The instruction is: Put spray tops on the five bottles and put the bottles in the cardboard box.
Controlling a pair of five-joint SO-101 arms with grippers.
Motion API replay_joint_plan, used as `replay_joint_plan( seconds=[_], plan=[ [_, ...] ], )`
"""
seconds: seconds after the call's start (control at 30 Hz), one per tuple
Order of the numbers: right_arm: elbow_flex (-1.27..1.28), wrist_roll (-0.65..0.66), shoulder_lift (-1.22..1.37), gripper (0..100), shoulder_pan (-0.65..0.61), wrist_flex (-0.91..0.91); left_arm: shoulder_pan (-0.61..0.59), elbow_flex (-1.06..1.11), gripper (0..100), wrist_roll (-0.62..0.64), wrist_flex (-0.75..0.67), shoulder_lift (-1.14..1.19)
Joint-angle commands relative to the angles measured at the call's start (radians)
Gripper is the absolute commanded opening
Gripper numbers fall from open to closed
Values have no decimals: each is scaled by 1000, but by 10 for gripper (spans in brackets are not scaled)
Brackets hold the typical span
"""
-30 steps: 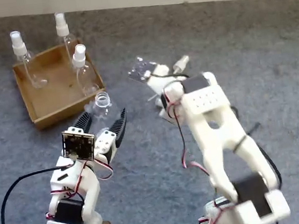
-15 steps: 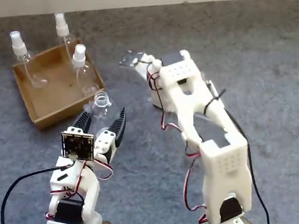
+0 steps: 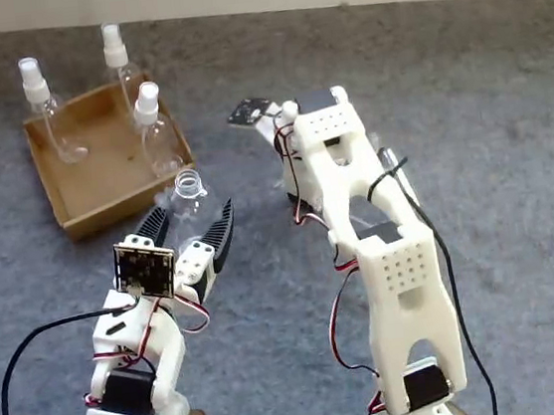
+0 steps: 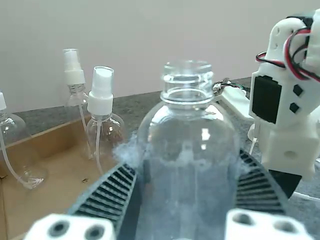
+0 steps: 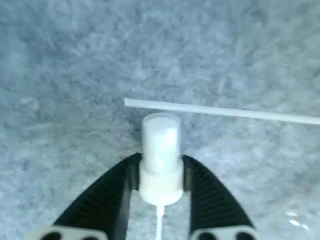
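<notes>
White plastic sits pinched in my right hand (image 5: 161,162): the jaws are closed on the collar of a spray top (image 5: 161,140), with its thin dip tube (image 5: 159,220) trailing from it. Just beyond, another thin tube (image 5: 225,112) lies on the grey bench (image 3: 510,141). My left hand (image 3: 191,229) is clamped round the uncapped bottle (image 3: 189,187), upright just off the near right corner of the cardboard box (image 3: 75,195), where three capped bottles (image 3: 152,132) stand. My worry is the dip tube. If it misses the narrow neck it will buckle, and pressing down could push the light bottle askew in the grip.
</notes>
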Motion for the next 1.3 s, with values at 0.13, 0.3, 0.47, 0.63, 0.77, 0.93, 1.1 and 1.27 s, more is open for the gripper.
replay_joint_plan(
  seconds=[0.13, 0.3, 0.47, 0.63, 0.77, 0.93, 1.1, 1.27],
  plan=[
    [-343, 5, -19, 5, 44, 231, 39, 19, 136, 12, -25, -13],
    [-470, -112, -22, 5, 73, 236, 87, 19, 136, 12, -23, -13],
    [-654, -333, -22, 5, 107, 237, 148, 19, 136, 12, -23, -13],
    [-828, -445, -90, 5, 128, 239, 205, 19, 136, 11, -23, -10],
    [-786, -483, -278, 5, 122, 239, 219, 19, 136, 11, -23, -10],
    [-602, -482, -581, 6, 107, 237, 236, 19, 136, 12, -23, -10],
    [-398, -482, -874, 6, 107, 236, 364, 19, 136, 12, -21, -10],
    [-255, -483, -1110, 6, 107, 234, 553, 19, 136, 11, -21, -10]
  ],
)
